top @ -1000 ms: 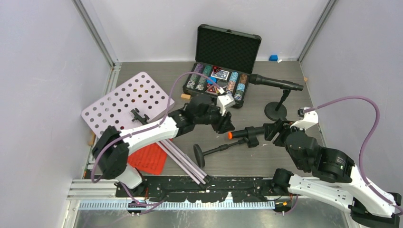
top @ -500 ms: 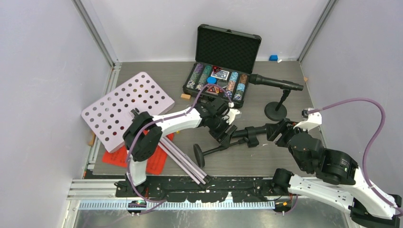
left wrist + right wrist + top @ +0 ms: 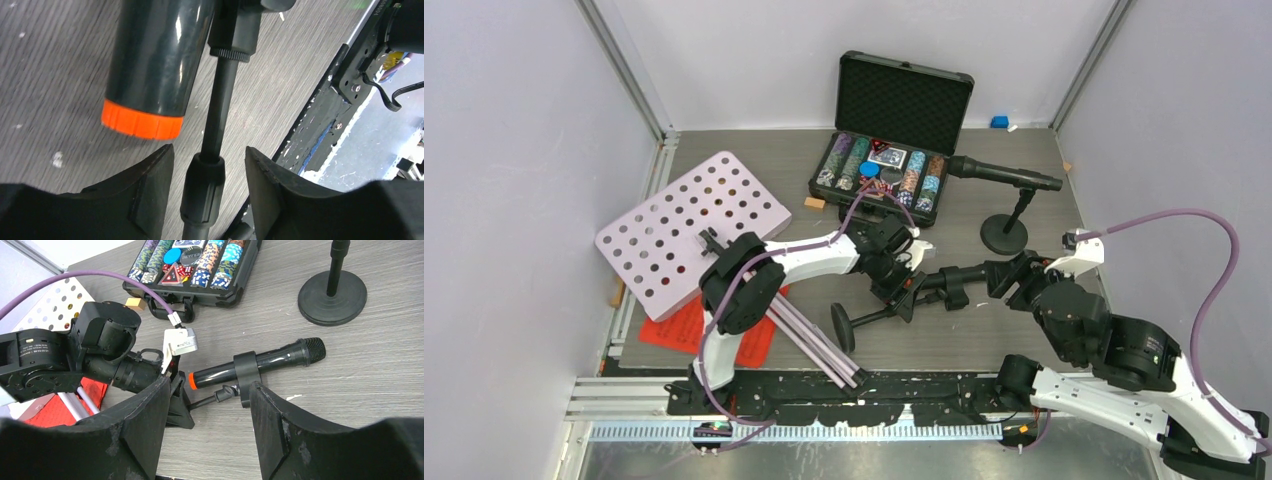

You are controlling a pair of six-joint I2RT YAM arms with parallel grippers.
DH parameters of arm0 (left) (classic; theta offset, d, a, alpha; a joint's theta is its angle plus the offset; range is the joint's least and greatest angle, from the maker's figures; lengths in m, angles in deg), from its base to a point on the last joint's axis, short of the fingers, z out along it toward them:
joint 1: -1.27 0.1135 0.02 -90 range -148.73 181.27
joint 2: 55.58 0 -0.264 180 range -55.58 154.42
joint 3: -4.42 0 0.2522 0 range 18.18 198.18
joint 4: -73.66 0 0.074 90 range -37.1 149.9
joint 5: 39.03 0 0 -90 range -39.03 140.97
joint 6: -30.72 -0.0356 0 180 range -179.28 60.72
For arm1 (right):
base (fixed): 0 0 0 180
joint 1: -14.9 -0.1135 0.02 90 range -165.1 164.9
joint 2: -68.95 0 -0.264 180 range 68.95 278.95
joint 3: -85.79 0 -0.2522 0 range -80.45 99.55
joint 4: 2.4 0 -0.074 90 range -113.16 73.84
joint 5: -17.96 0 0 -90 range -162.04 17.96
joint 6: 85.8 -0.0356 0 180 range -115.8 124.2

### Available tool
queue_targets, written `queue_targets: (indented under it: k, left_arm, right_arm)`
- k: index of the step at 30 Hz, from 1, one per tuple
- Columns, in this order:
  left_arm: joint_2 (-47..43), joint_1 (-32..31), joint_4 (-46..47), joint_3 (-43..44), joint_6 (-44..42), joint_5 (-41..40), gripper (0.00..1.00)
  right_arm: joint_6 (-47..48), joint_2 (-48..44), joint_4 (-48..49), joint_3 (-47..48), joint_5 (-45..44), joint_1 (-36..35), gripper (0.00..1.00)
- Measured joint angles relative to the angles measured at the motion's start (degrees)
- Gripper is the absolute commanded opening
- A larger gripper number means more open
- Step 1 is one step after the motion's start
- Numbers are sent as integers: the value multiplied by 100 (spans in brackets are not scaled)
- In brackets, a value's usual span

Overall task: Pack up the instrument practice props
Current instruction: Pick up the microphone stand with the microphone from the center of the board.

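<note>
Top view, left fingers (image 3: 906,290): apart, low over the grey wood-grain bench (image 3: 984,330), at the thin black pole (image 3: 889,312) of the lying black microphone with the orange ring (image 3: 954,277).
Top view, right fingers (image 3: 1016,275): spread, high above the bench, well clear of that microphone, touching nothing.
Top view, round base (image 3: 841,327): at the pole's end, near-left of the left fingers, seen edge-on.
Top view, second black microphone (image 3: 1004,172): on its upright round-based stand (image 3: 1004,236), beyond the right fingers and apart from them.
Top view, large white hole-punched music rack (image 3: 689,225): lies flat, well left of the left fingers; its silver tripod legs (image 3: 814,345) run toward the near edge, with the red sheet-music pages (image 3: 729,340) beside them.
Top view, open black case of poker chips (image 3: 894,105): beyond the left fingers.
Left wrist view, left fingers: apart, the pole (image 3: 220,110) running between them with a gap on each side, so nothing is gripped.
Left wrist view, microphone barrel (image 3: 155,55): just ahead of the fingertips, left of the pole, orange end nearest.
Right wrist view, right fingers: wide, nothing between them.
Right wrist view, microphone (image 3: 272,359): on the bench well beyond and below the fingertips, lying crosswise, mesh head (image 3: 312,347) to the right, black clip (image 3: 245,372) around its middle.
Right wrist view, left arm (image 3: 100,355): ahead-left of the right fingers, at the orange end.
Right wrist view, stand base (image 3: 330,297): ahead-right, well apart.
</note>
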Motion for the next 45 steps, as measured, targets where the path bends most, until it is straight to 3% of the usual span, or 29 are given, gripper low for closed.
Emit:
queue_targets:
  k: [3, 9, 17, 23, 32, 40, 45]
  left_arm:
    - [72, -9, 170, -15, 131, 129, 24]
    - [52, -4, 656, -284, 258, 330, 1]
    - [-426, -7, 1510, -1012, 415, 188, 0]
    - [-1370, -7, 2201, -1910, 389, -374, 0]
    - [-2435, -74, 3067, -2514, 131, -1187, 0]
    - [-2892, -260, 3388, -2977, -186, -1777, 0]
    - [-3217, -321, 3451, -3167, -264, -2011, 0]
  right_arm:
    - [-2, -59, -4, 0, -2, 0, 64]
    - [-4, -79, -33, 0, -4, 0, 64]
    - [-2, -79, -35, -9, -22, 0, 64]
    - [-4, -188, -35, -22, -70, 0, 64]
    - [-74, -212, -35, -55, -146, 0, 64]
    - [-673, -50, -28, -345, -155, 0, 68]
    - [-1532, 151, -37, -872, -131, 0, 73]
